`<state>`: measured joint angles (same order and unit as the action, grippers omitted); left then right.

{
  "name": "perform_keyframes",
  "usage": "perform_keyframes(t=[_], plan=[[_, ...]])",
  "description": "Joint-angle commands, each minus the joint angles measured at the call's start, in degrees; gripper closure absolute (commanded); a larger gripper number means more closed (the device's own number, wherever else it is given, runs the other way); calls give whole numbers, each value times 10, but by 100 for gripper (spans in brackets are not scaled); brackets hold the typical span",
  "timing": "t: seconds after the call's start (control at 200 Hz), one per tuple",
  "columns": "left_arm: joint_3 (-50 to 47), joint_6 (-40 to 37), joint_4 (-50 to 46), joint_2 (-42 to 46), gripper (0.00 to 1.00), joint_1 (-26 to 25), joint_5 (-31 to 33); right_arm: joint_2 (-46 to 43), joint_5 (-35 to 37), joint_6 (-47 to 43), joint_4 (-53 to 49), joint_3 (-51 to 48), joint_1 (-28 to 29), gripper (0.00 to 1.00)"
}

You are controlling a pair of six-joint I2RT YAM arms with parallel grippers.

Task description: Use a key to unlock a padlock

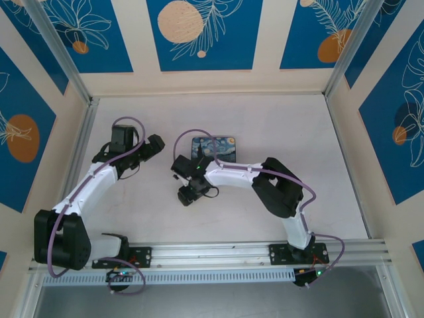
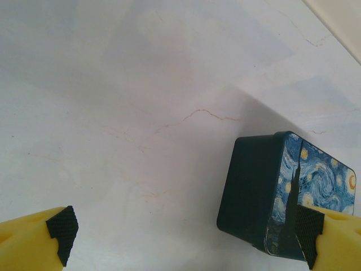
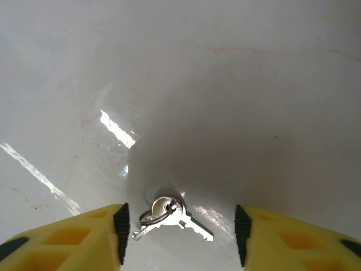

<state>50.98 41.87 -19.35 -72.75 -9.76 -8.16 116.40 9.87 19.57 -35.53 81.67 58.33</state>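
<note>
two tools logged, one to each arm. found the right tool (image 3: 180, 226) half closed and closing, low over the surface (image 3: 225, 84), with the key (image 3: 169, 217) lying flat between the fingertips (image 3: 121, 226) and touching neither. found the left tool (image 2: 183, 234) released and grasping nothing, one pad (image 2: 307, 231) at the near corner of the box (image 2: 265, 186); cannot tell contact from mere overlap there. located the box, in the view from above, toward the middle of the surface, print side up, just beyond the right wrist. judged the step in hand to be the key pickup, not yet made. next move, by judgement: lower, centre on the head of the key, then finish closing on thin metal lying flat, with some risk of skidding it aside or pinching the ring instead. after that, presumably, steady the box with the left tool. count: one box; one ring carrying apparently two small keys, overlapped, so the second not certain; two tools. keyhole not made out.
</note>
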Motion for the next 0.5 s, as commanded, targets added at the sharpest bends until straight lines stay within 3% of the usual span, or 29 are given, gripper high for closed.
perform_keyframes(t=[0.0,0.415,0.495], plan=[[-8,-8,1,1,0,9,-19,15,-20,-1,-6,17,1,52],[-14,-2,11,-1,0,11,-28,1,-20,4,5,-7,0,86],[-14,-4,13,-2,0,11,-33,-15,-24,11,11,-19,-5,97]])
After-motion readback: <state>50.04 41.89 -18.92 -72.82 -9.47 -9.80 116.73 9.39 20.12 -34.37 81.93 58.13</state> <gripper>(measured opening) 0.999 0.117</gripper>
